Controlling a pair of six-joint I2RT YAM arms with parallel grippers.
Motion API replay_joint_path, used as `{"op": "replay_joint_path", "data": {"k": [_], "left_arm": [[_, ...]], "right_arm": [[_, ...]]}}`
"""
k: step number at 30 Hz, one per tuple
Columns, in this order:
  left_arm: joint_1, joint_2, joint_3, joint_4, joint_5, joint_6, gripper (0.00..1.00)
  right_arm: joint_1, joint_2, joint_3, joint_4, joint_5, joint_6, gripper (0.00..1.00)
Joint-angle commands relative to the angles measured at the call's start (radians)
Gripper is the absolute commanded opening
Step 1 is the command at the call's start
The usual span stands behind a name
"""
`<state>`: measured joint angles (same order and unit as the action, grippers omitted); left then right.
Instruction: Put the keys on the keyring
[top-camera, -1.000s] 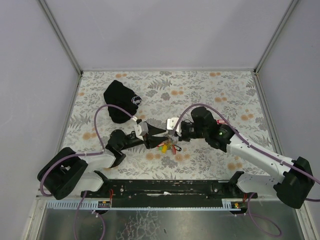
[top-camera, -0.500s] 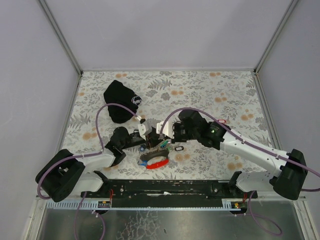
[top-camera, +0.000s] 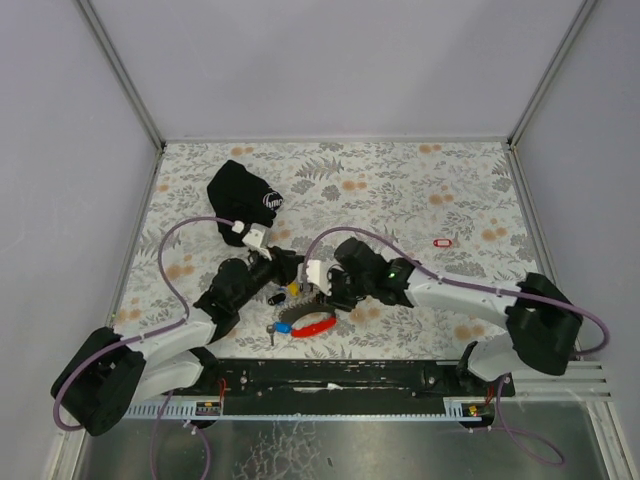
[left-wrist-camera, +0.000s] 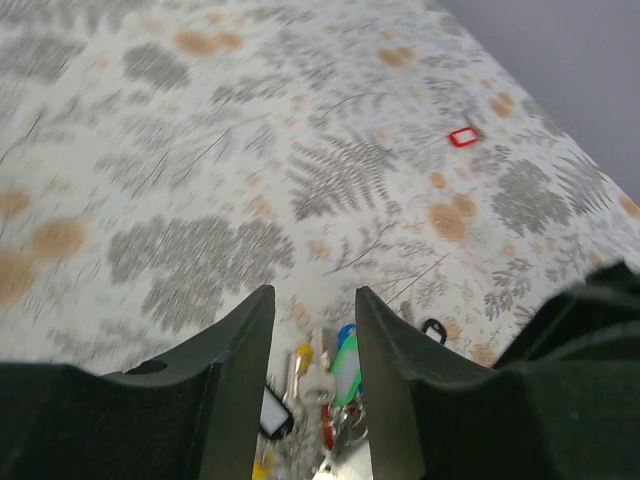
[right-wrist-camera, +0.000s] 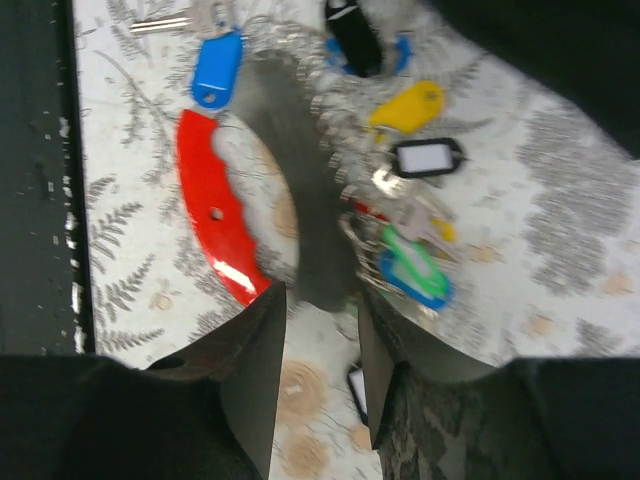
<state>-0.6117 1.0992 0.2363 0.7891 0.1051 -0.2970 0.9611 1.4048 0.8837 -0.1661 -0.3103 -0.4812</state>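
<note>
The keys (top-camera: 288, 292) lie bunched on the table with coloured tags: green (right-wrist-camera: 410, 262), yellow (right-wrist-camera: 408, 105), blue (right-wrist-camera: 215, 70) and black (right-wrist-camera: 352, 35). The keyring (top-camera: 305, 322), a large loop with a red arc (right-wrist-camera: 215, 215) and a dark band (right-wrist-camera: 295, 180), lies beside them near the front edge. My left gripper (top-camera: 285, 268) hovers over the bunch, open. In the left wrist view the green tag (left-wrist-camera: 345, 370) and a silver key (left-wrist-camera: 318, 375) show in its gap (left-wrist-camera: 312, 330). My right gripper (top-camera: 322, 290) is open too. Its tips (right-wrist-camera: 318, 300) sit at the end of the dark band, gripping nothing.
A black cloth pouch (top-camera: 243, 203) with a white logo sits at the back left. A loose red tag (top-camera: 444, 241) lies alone to the right. A small black tag (left-wrist-camera: 433, 328) lies near the right arm. The black rail (top-camera: 330, 375) runs along the near edge.
The right gripper has opened. The keys and ring, earlier bunched between the two grippers, now lie spread on the table. Both arms have shifted left, the right one also toward the near edge.
</note>
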Motion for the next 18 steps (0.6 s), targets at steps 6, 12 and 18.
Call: {"op": "replay_joint_path", "data": {"k": [6, 12, 18], "left_arm": [[0.039, -0.233, -0.084, -0.469, -0.274, -0.316, 0.43], [0.038, -0.239, -0.132, -0.465, -0.178, -0.388, 0.43], [0.037, -0.112, -0.137, -0.345, -0.068, -0.432, 0.43]], "right_arm": [[0.147, 0.207, 0.006, 0.254, -0.025, 0.166, 0.43], [0.143, 0.311, 0.012, 0.226, 0.078, 0.199, 0.43], [0.041, 0.297, -0.058, 0.18, 0.14, 0.254, 0.42]]}}
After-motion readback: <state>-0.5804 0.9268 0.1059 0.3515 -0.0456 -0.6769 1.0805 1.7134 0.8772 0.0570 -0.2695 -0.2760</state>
